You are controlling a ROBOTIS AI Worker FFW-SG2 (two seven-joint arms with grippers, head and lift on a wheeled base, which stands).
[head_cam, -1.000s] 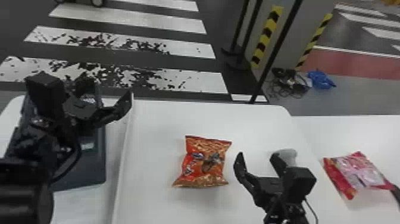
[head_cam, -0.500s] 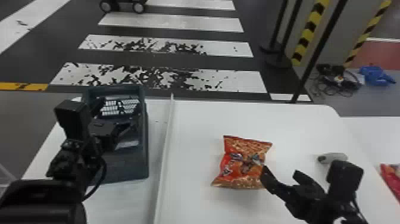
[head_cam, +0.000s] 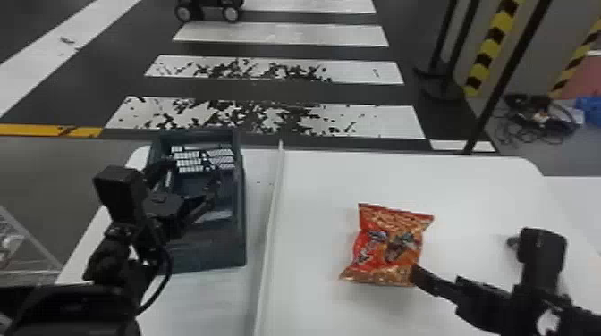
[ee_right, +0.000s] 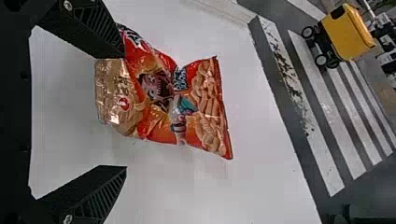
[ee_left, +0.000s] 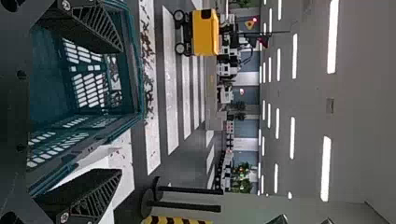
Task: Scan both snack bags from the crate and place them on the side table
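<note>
Close beside the snack bag (head_cam: 389, 245), right gripper (head_cam: 436, 278), fingers apart, white table (head_cam: 313, 187) beneath

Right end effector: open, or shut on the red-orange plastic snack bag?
Open. The right end effector has its two black fingers wide apart, with white tabletop between the snack bag and one finger.
</note>
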